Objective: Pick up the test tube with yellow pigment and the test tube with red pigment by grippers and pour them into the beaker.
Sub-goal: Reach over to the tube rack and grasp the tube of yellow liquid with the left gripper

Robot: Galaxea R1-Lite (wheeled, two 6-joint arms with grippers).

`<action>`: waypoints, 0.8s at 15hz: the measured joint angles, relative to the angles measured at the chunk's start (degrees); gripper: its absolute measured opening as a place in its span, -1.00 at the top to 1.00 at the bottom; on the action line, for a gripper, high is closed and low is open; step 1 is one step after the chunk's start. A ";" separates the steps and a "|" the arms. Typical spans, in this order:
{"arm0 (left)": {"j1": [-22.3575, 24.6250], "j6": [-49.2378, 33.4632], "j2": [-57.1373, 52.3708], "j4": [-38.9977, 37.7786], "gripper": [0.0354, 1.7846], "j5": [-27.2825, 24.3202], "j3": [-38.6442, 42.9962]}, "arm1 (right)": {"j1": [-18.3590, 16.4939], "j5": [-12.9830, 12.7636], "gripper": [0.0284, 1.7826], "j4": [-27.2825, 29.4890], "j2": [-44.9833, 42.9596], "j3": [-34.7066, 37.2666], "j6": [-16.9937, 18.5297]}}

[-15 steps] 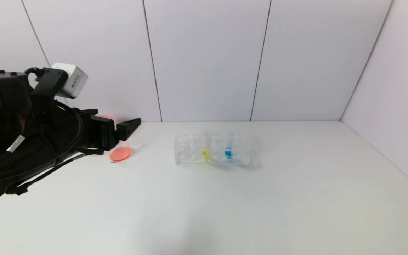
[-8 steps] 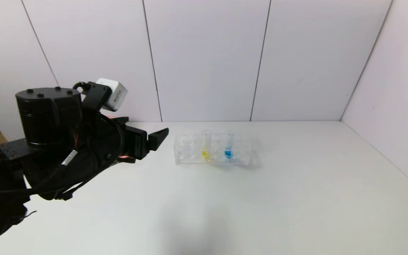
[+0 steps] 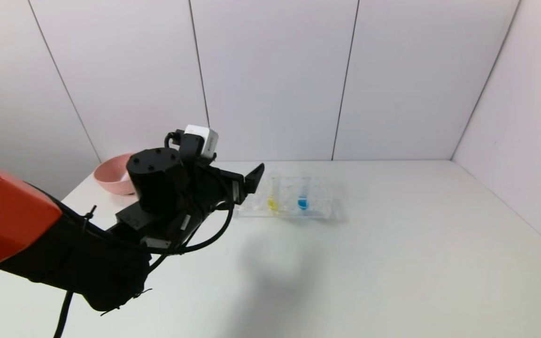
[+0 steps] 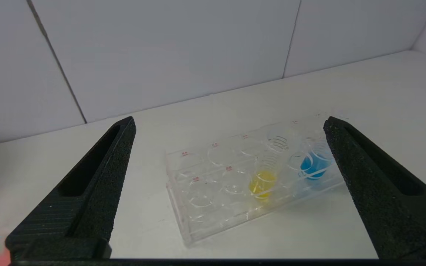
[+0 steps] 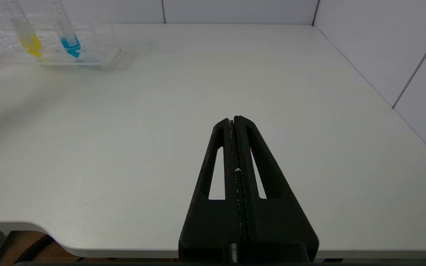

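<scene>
The test tube with yellow pigment (image 3: 273, 202) stands upright in a clear tube rack (image 3: 320, 209) at the back middle of the table. It also shows in the left wrist view (image 4: 261, 183) and the right wrist view (image 5: 28, 40). My left gripper (image 3: 253, 180) hovers just left of the rack, open and empty; in its wrist view (image 4: 230, 120) the rack lies between its spread fingers (image 4: 98, 181). My right gripper (image 5: 235, 120) is shut and empty over the table's front right part. The red-pigment tube is out of view. The beaker is hidden behind my left arm.
A blue-liquid tube (image 3: 302, 203) stands in the rack right of the yellow one. A pink bowl (image 3: 111, 174) sits at the back left, partly behind my left arm. White walls close off the back and the right side.
My left arm has swung right, from beside the pink bowl and the beaker to the left end of the rack, its fingers staying open. The beaker is now covered by the arm.
</scene>
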 joint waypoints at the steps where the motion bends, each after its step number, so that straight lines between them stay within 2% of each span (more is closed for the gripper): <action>1: -0.63 0.10 1.87 -0.73 -0.99 0.09 -0.66 | 0.00 -0.02 0.91 0.02 0.00 0.00 0.02; 5: -2.01 0.49 7.72 -4.88 -0.99 0.13 -2.61 | 0.00 0.00 0.91 0.02 0.00 0.00 0.00; 12: -2.23 0.10 14.88 -5.45 -0.99 0.00 -7.39 | 0.00 0.00 0.91 0.02 0.00 0.00 0.00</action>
